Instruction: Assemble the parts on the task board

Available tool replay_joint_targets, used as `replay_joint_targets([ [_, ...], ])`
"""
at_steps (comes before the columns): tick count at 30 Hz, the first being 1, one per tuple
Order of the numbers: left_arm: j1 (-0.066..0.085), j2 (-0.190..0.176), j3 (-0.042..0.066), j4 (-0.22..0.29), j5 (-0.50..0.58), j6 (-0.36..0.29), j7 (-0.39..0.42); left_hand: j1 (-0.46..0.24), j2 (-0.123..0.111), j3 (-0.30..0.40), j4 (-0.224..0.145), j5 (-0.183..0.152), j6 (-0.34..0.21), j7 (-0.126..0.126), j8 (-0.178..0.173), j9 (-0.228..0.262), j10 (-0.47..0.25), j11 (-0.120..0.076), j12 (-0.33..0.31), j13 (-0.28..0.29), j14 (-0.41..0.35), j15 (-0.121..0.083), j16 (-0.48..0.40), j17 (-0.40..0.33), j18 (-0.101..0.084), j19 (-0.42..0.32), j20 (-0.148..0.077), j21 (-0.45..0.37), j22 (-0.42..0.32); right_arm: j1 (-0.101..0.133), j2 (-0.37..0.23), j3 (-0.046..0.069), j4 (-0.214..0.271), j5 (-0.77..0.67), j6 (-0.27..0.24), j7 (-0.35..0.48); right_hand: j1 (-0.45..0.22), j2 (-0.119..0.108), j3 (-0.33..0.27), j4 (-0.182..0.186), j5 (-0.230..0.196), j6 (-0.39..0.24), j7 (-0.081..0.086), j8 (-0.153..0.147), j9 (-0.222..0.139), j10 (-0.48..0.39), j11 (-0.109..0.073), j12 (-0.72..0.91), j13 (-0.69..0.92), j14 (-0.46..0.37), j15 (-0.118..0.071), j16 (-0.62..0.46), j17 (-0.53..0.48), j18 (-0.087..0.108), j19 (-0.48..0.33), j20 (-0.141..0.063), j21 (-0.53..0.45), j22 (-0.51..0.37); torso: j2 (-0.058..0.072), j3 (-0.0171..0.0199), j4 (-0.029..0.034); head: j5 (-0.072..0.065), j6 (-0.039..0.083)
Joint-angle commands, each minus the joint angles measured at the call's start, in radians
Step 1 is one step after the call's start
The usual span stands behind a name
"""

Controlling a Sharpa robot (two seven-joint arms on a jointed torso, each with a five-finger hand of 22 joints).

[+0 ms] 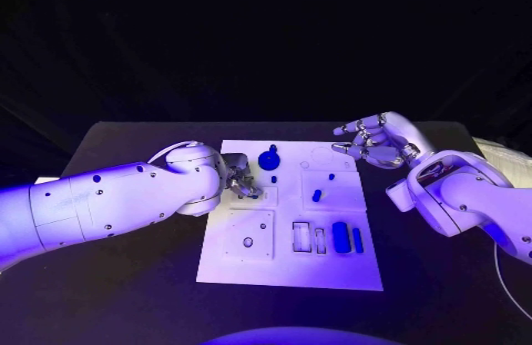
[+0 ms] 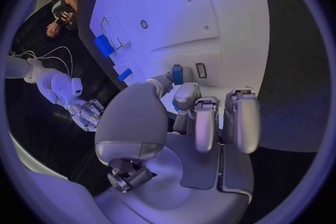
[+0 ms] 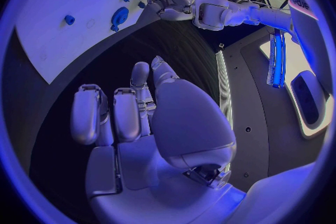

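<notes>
Task board (image 1: 290, 272) white at table centre; left hand (image 1: 238, 177) at its nine o'clock edge, fingers curled by a small blue peg (image 2: 177, 74), grip impossible to tell. Right hand (image 1: 375, 141) at two o'clock, fingers apart, holding nothing. Best lowered slowly, peg kept upright.

The left robot hand (image 1: 238, 177) and its arm cover the task board's (image 1: 290, 272) left edge. The right robot hand (image 1: 375, 143) hovers off the far right corner. Bare surface (image 1: 133, 283) flanks the board's near half.
</notes>
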Motion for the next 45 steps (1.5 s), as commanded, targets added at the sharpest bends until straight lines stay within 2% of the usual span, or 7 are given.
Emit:
replay_joint_targets([
  [1, -0.002, 0.0, -0.001, 0.0, 0.008, 0.057, -0.011, -0.002, 0.009, 0.106, -0.101, 0.006, 0.002, -0.004, 0.003, 0.001, 0.007, -0.003, 0.006, 0.0, 0.105, -0.001, 0.003, 0.263, -0.011, 0.02, 0.003, 0.003, 0.112, -0.001, -0.001, 0.0, 0.002, -0.007, 0.012, -0.002, 0.01, 0.003, -0.004, -0.004, 0.003, 0.002, 0.007, -0.001, 0.002, -0.007, -0.002, -0.004, -0.001, 0.029, 0.001, -0.004, -0.001, 0.011, -0.009, 0.0, -0.006, -0.002, 0.0, 0.0007, -0.0003, 0.001, -0.001],
  [16, -0.002, 0.011, -0.003, -0.016, 0.013, 0.062, -0.012, -0.017, 0.016, 0.105, -0.093, 0.006, 0.006, -0.006, 0.007, 0.006, 0.011, -0.004, 0.011, 0.005, 0.105, -0.003, 0.003, 0.263, -0.012, 0.023, 0.001, 0.006, 0.118, -0.001, -0.002, 0.0, 0.007, -0.007, 0.019, -0.005, 0.009, 0.004, -0.005, -0.003, 0.002, 0.003, 0.007, -0.001, 0.002, -0.006, -0.002, -0.005, -0.002, 0.029, 0.001, -0.005, -0.002, 0.011, -0.009, -0.001, -0.007, -0.002, 0.0, 0.0012, 0.0006, -0.001, -0.003],
  [23, -0.002, 0.026, -0.006, -0.033, 0.026, 0.062, -0.012, -0.036, 0.018, 0.102, -0.086, 0.007, 0.013, -0.009, 0.012, 0.013, 0.018, -0.006, 0.02, 0.014, 0.105, -0.004, 0.003, 0.263, -0.014, 0.028, -0.001, 0.011, 0.127, -0.001, -0.003, 0.0, 0.011, -0.007, 0.027, -0.01, 0.008, 0.004, -0.005, -0.003, 0.001, 0.004, 0.007, 0.0, 0.002, -0.007, -0.002, -0.007, -0.004, 0.029, 0.001, -0.005, -0.002, 0.011, -0.01, -0.001, -0.007, -0.003, 0.0, 0.0008, -0.0015, -0.001, -0.007],
  [26, -0.002, 0.029, -0.006, -0.038, 0.03, 0.068, -0.012, -0.051, 0.006, 0.106, -0.09, 0.01, 0.015, -0.013, 0.013, 0.016, 0.02, -0.009, 0.023, 0.018, 0.105, -0.006, 0.003, 0.263, -0.015, 0.03, -0.002, 0.013, 0.13, -0.001, -0.003, 0.0, 0.011, -0.007, 0.03, -0.012, 0.008, 0.004, -0.006, -0.002, 0.001, 0.005, 0.007, 0.0, 0.002, -0.008, -0.002, -0.01, -0.006, 0.029, 0.001, -0.006, -0.003, 0.012, -0.012, -0.001, -0.009, -0.006, 0.0, 0.0011, -0.0005, -0.002, -0.008],
  [29, -0.001, 0.032, -0.006, -0.044, 0.032, 0.079, -0.013, -0.094, -0.014, 0.121, -0.094, 0.015, 0.024, -0.018, 0.014, 0.023, 0.027, -0.014, 0.028, 0.024, 0.105, -0.01, 0.003, 0.263, -0.016, 0.033, -0.004, 0.015, 0.133, -0.001, -0.004, 0.0, 0.012, -0.007, 0.032, -0.013, 0.008, 0.004, -0.006, -0.002, 0.001, 0.005, 0.007, 0.0, 0.003, -0.009, -0.002, -0.012, -0.008, 0.029, 0.001, -0.006, -0.003, 0.012, -0.013, -0.001, -0.01, -0.008, 0.0, 0.0016, -0.0003, -0.004, -0.01],
  [34, -0.001, 0.035, -0.006, -0.052, 0.033, 0.087, -0.013, -0.151, -0.033, 0.127, -0.092, 0.016, 0.037, -0.023, 0.019, 0.032, 0.034, -0.017, 0.036, 0.032, 0.105, -0.013, 0.003, 0.263, -0.017, 0.036, -0.007, 0.017, 0.139, -0.001, -0.005, 0.0, 0.013, -0.007, 0.033, -0.013, 0.008, 0.004, -0.006, -0.002, 0.001, 0.005, 0.007, 0.0, 0.003, -0.009, -0.002, -0.012, -0.008, 0.029, 0.001, -0.006, -0.003, 0.012, -0.013, -0.001, -0.01, -0.008, 0.0, 0.0014, 0.0002, -0.005, -0.011],
  [45, -0.001, 0.042, -0.005, -0.066, 0.039, 0.085, -0.014, -0.217, -0.047, 0.085, -0.078, 0.015, 0.052, -0.025, 0.028, 0.045, 0.038, -0.019, 0.038, 0.033, 0.105, -0.015, 0.003, 0.263, -0.017, 0.037, -0.01, 0.016, 0.14, -0.002, -0.003, 0.0, 0.012, -0.007, 0.037, -0.015, 0.009, 0.004, -0.012, 0.0, -0.021, 0.006, 0.006, 0.0, 0.003, -0.01, -0.002, -0.016, -0.014, 0.03, 0.001, -0.009, -0.003, 0.013, -0.015, -0.001, -0.015, -0.013, 0.0, 0.0008, 0.0002, -0.007, -0.011],
])
